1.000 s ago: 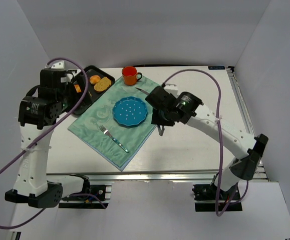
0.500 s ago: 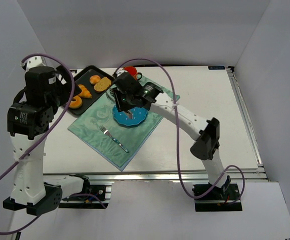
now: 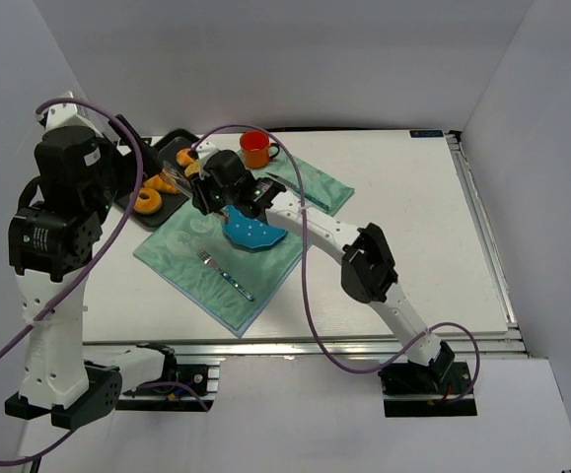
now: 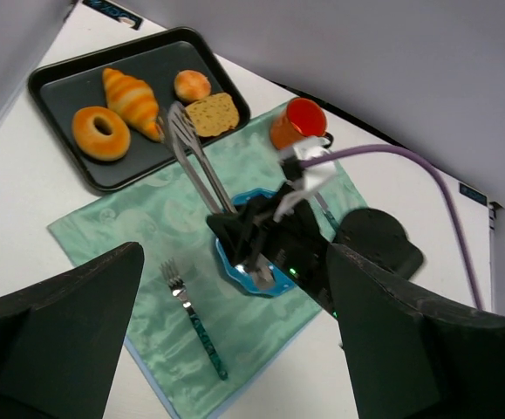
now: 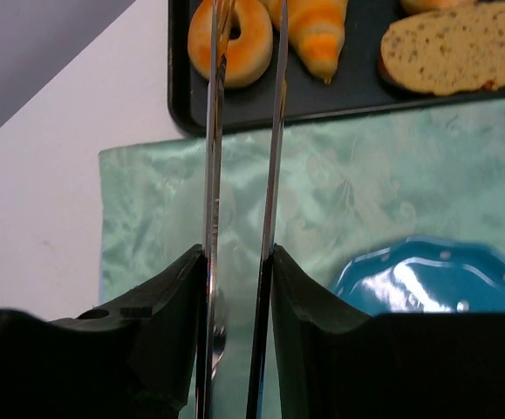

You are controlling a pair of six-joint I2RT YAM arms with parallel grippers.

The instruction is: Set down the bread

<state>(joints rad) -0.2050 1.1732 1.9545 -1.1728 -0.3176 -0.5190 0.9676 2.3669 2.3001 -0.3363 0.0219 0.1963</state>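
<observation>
The bread, a golden-brown croissant (image 4: pixel 133 100), lies on the black tray (image 4: pixel 53 80) between a donut (image 4: pixel 101 133) and a small bun (image 4: pixel 192 85). It also shows in the right wrist view (image 5: pixel 315 26) and the top view (image 3: pixel 164 182). My right gripper (image 5: pixel 239 253) is shut on metal tongs (image 5: pixel 274 131), whose two arms stay apart. The tong tips reach over the tray's near edge, just beside the croissant and donut. My left gripper (image 4: pixel 235 257) is open and empty, high above the mat.
A flat bread slice (image 5: pixel 453 48) lies on the tray's right part. A blue plate (image 5: pixel 435 279) and a fork (image 4: pixel 191 319) sit on the green mat (image 4: pixel 104 227). An orange cup (image 4: pixel 297 124) stands on the mat's back corner. My right arm stretches across the plate.
My right arm has swung left from the plate's right side across it, carrying the tongs to the tray's edge. My left arm has lifted up and back from the tray.
</observation>
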